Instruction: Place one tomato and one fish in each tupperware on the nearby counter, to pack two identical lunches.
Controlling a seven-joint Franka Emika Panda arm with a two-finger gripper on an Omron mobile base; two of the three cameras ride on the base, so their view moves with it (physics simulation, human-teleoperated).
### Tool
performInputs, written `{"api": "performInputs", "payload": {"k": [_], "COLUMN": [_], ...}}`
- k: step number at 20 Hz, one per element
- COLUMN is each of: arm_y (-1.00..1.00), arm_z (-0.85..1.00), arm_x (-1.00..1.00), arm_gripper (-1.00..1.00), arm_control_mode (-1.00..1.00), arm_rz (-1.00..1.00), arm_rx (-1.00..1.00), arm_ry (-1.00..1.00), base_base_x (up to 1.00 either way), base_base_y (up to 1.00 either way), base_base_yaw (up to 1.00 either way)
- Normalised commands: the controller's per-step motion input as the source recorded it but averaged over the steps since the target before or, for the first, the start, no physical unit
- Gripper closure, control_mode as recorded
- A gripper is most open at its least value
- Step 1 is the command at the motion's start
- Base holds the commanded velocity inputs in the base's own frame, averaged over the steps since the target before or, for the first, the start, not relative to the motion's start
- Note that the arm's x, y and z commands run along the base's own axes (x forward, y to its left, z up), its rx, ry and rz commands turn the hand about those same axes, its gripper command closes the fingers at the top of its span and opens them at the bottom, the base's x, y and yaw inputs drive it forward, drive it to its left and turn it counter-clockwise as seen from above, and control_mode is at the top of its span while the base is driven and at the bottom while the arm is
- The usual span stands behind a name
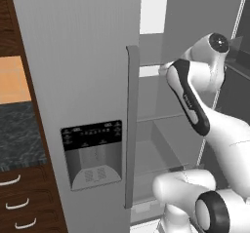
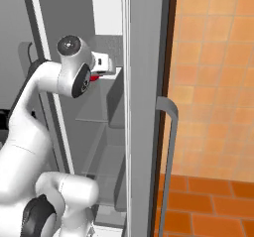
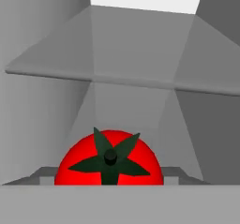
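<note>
A glossy red tomato [image 3: 109,160] with a dark green star-shaped stem sits close up between my gripper's [image 3: 109,177] grey fingertips [image 3: 44,174], which press against both of its sides. In the right base view my gripper [image 2: 101,67] reaches into the open fridge at upper-shelf height, with a sliver of the red tomato [image 2: 94,77] beside the hand. A grey fridge shelf [image 3: 117,80] spans the view behind the tomato. The speckled counter [image 1: 19,134] lies to the left of the fridge. The fish and the tupperware are out of view.
The closed grey fridge door [image 1: 83,81], with its dispenser panel [image 1: 93,154] and long handle [image 1: 131,129], stands left of the arm. The other door's edge [image 2: 141,107] and handle [image 2: 168,147] flank the right. Brown drawers [image 1: 19,203] sit under the counter.
</note>
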Motion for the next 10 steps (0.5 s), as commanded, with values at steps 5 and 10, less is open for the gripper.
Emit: {"api": "performInputs", "payload": {"k": [5,10], "arm_y": [0.01,0.0], "arm_z": [-1.0,0.0], "arm_x": [-1.0,0.0], "arm_gripper": [1.0,1.0], "arm_control_mode": [-1.0,1.0], "arm_rz": [0.0,0.0], "arm_rx": [-0.13,0.0], "arm_ry": [-0.01,0.0], "base_base_x": [0.0,-0.97], "base_base_y": [0.0,0.54], "base_base_yaw": [0.0,0.0]}}
